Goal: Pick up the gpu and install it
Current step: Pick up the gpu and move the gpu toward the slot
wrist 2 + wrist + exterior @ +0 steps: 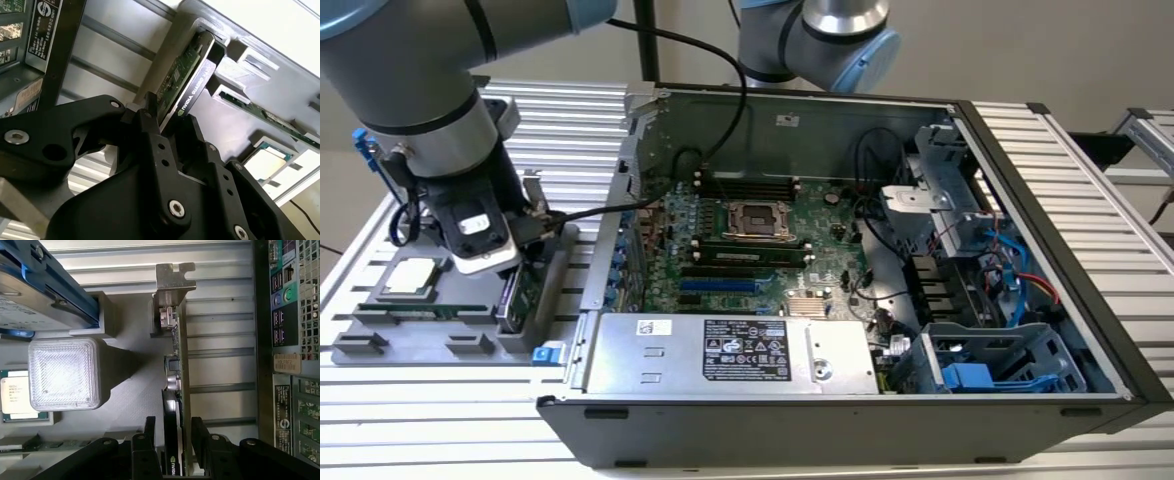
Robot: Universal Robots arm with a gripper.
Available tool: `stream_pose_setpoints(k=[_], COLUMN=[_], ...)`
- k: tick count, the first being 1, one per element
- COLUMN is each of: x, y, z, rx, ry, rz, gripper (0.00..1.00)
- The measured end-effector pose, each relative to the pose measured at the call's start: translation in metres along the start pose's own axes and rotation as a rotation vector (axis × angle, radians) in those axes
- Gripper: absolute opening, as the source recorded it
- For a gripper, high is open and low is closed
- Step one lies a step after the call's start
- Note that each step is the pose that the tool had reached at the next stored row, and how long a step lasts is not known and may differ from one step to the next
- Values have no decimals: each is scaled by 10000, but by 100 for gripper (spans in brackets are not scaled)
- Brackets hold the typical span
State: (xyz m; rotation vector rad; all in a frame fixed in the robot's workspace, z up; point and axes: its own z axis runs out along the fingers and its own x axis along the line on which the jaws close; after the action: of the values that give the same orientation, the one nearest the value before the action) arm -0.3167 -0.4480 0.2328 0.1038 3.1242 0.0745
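Observation:
The gpu stands on edge in a slot of the grey parts holder, at the exterior view's left, outside the computer case. My gripper is down over it. In both wrist views the green card with its black cooler runs between the two black fingers, one finger on each face. The gripper is open around the card near its rear end. The silver end bracket is at the card's far end, and the card still sits in the holder.
The open computer case lies at the exterior view's right, with its motherboard and power supply exposed. On the holder are a processor, a memory stick and a blue-framed hard drive. A black cable trails from my wrist.

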Motion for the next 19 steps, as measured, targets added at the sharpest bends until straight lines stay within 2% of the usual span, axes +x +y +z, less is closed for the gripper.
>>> stream_pose_setpoints(k=[6,7,19], x=[0,0,0], y=[1,0,0], z=[1,1,1], rx=[-3,-3,-3], ry=[-9,-9,-7], rz=[-10,-12,-54], gripper=[100,0,0])
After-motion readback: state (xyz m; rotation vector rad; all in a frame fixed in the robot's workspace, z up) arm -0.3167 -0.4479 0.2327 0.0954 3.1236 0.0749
